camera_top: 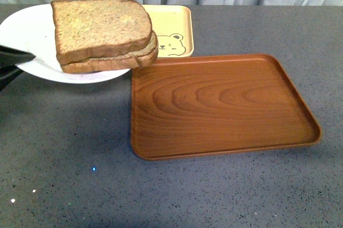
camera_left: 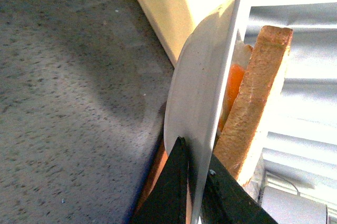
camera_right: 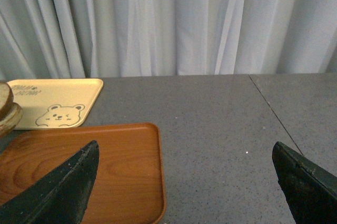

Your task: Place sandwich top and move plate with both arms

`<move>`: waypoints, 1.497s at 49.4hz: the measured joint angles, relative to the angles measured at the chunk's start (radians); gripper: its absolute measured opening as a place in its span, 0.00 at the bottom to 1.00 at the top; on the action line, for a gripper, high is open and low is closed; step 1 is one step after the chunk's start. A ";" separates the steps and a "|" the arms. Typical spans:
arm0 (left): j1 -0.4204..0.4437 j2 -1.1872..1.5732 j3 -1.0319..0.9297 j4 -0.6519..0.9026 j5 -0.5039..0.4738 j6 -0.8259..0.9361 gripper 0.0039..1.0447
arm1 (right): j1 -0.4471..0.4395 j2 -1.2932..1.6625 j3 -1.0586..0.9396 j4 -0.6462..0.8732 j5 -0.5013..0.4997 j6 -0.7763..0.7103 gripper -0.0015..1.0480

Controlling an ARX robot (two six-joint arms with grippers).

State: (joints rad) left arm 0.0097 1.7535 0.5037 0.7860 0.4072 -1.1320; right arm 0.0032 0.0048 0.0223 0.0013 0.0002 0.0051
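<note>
The sandwich top (camera_top: 99,27), a tan wholemeal slice, lies on a second slice on the white plate (camera_top: 27,30) at the far left. The plate is held up off the table. My left gripper (camera_top: 16,59) is shut on the plate's left rim; in the left wrist view the black fingers (camera_left: 168,192) pinch the rim of the plate (camera_left: 197,103), with the sandwich top (camera_left: 253,103) beyond and an orange filling under it. My right gripper (camera_right: 184,176) is open and empty above the table, beside the brown tray's right edge. It does not show in the front view.
A brown wood-grain tray (camera_top: 220,105) lies empty in the middle of the grey table; it also shows in the right wrist view (camera_right: 105,166). A pale yellow bear-print tray (camera_top: 174,32) lies behind it, partly under the plate. Grey curtains hang behind the table.
</note>
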 joint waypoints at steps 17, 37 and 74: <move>-0.151 0.217 0.327 -0.100 -0.063 -0.040 0.02 | 0.000 0.000 0.000 0.000 0.000 0.000 0.91; -0.180 0.438 0.639 -0.214 -0.078 -0.064 0.02 | 0.000 0.000 0.000 0.000 0.000 0.000 0.91; -0.123 0.538 0.725 -0.277 -0.014 -0.014 0.62 | 0.000 0.000 0.000 0.000 0.000 0.000 0.91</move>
State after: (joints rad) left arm -0.1135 2.2917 1.2285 0.5087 0.3931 -1.1461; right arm 0.0032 0.0048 0.0223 0.0010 0.0002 0.0048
